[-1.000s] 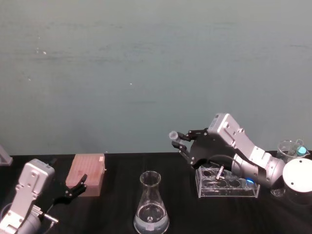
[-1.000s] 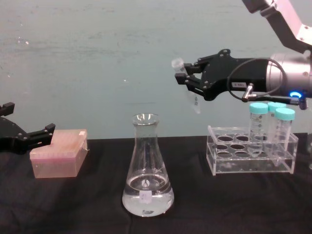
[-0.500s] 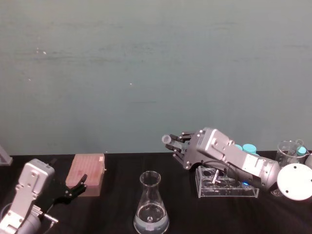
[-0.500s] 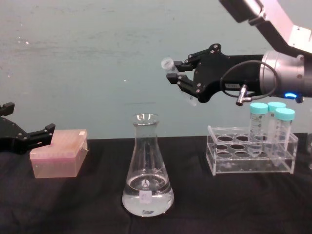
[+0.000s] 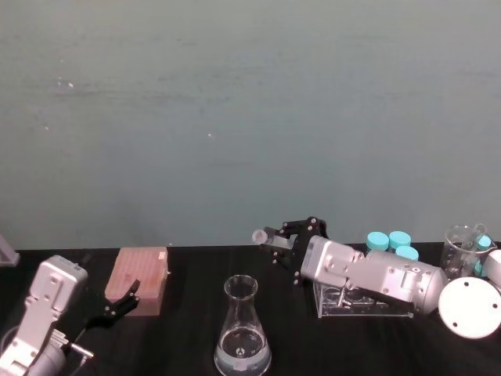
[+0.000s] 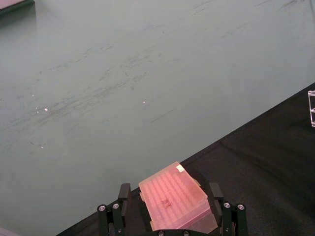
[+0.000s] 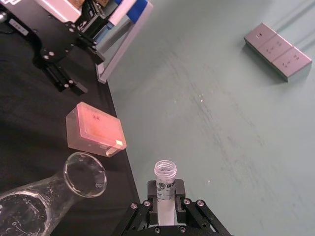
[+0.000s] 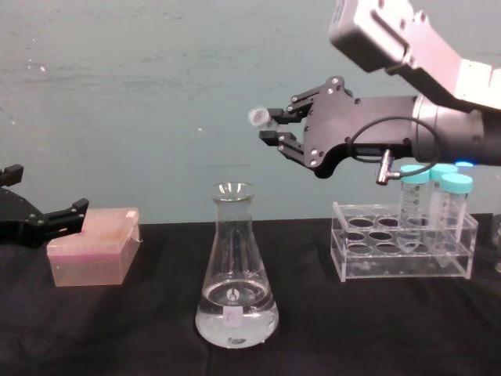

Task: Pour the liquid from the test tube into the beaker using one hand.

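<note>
The test tube (image 8: 259, 117) is gripped by the right gripper (image 8: 272, 131), whose black fingers are clenched on the tube's body. It is held in the air, tilted, with its open mouth turned toward the robot's left. The tube is kept above the beaker (image 8: 235, 266) and a little to the right of the beaker's mouth, clear of the glass. In the right wrist view the tube's round open rim is seen just past the fingertips, with printed marks on its wall. Whether any fluid is held inside the tube cannot be told.

The beaker is stood upright on the black tabletop (image 8: 141, 337), near the front. The liquid (image 8: 235, 317) is seen pooled in its wide base, behind a small white label.

The clear tube rack (image 8: 368, 254) is set on the tabletop to the right of the beaker, below the right arm. Teal-capped tubes (image 8: 443, 205) are stood upright at its right end.

The left gripper (image 5: 124, 301) is kept low at the left side with its fingers spread and nothing held between them. It is placed just beside a pink box (image 8: 94, 247) that rests on the tabletop.
</note>
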